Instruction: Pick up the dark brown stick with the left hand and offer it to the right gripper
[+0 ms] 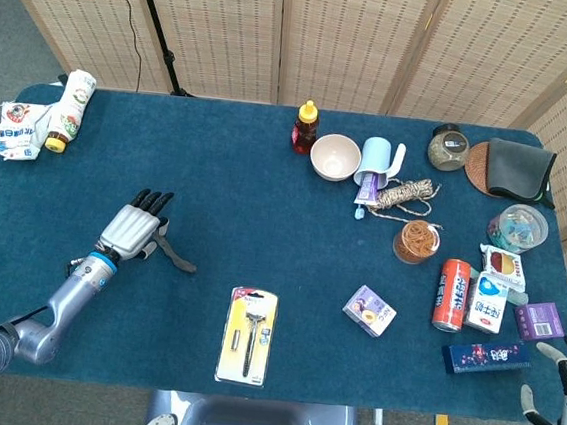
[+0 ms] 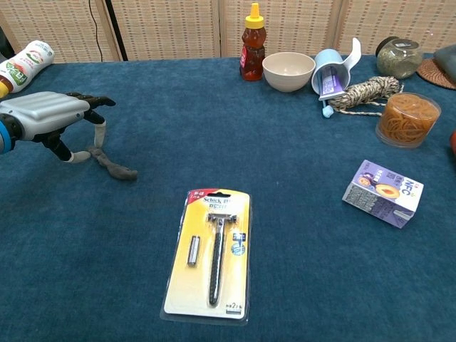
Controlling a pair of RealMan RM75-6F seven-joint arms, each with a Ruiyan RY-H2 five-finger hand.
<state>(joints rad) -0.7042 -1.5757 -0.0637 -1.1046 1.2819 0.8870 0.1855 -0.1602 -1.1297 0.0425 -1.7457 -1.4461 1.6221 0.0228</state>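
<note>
The dark brown stick [image 2: 112, 163], a short, slightly kinked and knobbly piece with a matt surface, lay flat on the napped blue cloth of the table [image 1: 245, 199], in its left part and well apart from the blister-packed razor [image 2: 212, 253], a glossy yellow card under clear plastic. The left hand [image 2: 51, 117], grey-shelled with dark fingers [image 2: 91, 100], stood over the stick's near end with its fingers spread and reaching forward and its pale-tipped thumb [image 2: 71, 155] lowered to the cloth just beside the stick; whether any tip touched the stick could not be made out, and nothing lay in its grasp. In the head view the same hand covered that end of the stick. The right hand [image 1: 566, 385] was cut off by the frame's lower right corner, its fingers over the table's near right corner; only parted fingers and part of the white palm shell showed, with nothing in them. A smooth cream bowl [image 2: 288, 70] and a coil of rough twine [image 2: 365, 92] lay at the far side.
</note>
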